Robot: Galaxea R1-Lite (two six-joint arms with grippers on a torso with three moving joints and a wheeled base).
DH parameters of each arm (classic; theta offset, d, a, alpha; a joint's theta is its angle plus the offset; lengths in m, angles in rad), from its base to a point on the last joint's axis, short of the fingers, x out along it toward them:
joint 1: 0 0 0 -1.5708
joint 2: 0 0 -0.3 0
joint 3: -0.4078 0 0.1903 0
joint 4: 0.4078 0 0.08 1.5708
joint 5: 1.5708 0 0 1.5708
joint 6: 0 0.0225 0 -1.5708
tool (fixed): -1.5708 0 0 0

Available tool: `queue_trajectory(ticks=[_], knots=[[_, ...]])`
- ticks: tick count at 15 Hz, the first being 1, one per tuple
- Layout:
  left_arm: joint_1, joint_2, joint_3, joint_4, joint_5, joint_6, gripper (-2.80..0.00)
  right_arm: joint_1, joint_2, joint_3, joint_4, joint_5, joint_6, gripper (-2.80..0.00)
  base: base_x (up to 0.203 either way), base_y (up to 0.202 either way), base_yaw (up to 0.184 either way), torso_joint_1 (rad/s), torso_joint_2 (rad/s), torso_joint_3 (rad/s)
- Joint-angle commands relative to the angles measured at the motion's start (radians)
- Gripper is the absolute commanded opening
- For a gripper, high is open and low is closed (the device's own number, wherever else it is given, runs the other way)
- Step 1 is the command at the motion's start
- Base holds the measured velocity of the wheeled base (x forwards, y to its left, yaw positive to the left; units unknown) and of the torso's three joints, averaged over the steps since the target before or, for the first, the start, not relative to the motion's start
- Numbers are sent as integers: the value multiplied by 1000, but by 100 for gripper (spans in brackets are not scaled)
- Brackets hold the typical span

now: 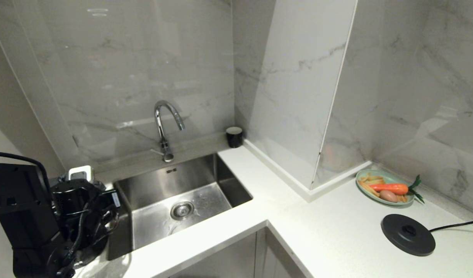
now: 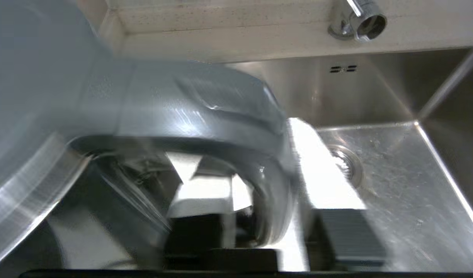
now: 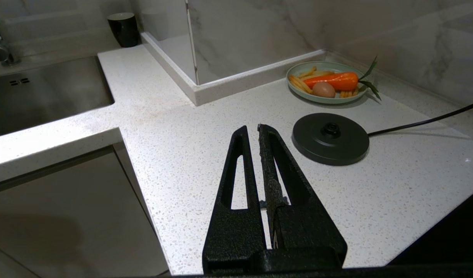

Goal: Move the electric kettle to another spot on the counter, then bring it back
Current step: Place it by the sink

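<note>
At the counter's left end, beside the sink, the left gripper is at the electric kettle, by its loop handle; its jaws are opening. The right gripper, jaws together, hangs above the counter near the kettle base.

The kitchen was evenly and softly lit. Glare streaked the marble wall and the sink floor. The left wrist view was heavily smeared by motion blur, the kettle close and out of focus with blown-out white patches. The counter showed sharp, with soft shadows.
</note>
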Motion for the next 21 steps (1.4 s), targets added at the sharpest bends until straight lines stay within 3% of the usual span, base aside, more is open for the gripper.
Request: queue_trajectory(ticks=[1,11,21], knots=[[-1,-6,5,-7,2,0,0,0,0,0,0,1,0,-280,0,0,0,0,0,0],[-19,-12,140,-7,4,-21,0,0,0,0,0,1,0,-280,0,0,0,0,0,0],[-20,-40,155,-7,10,-28,0,0,0,0,1,1,0,-280,0,0,0,0,0,0]])
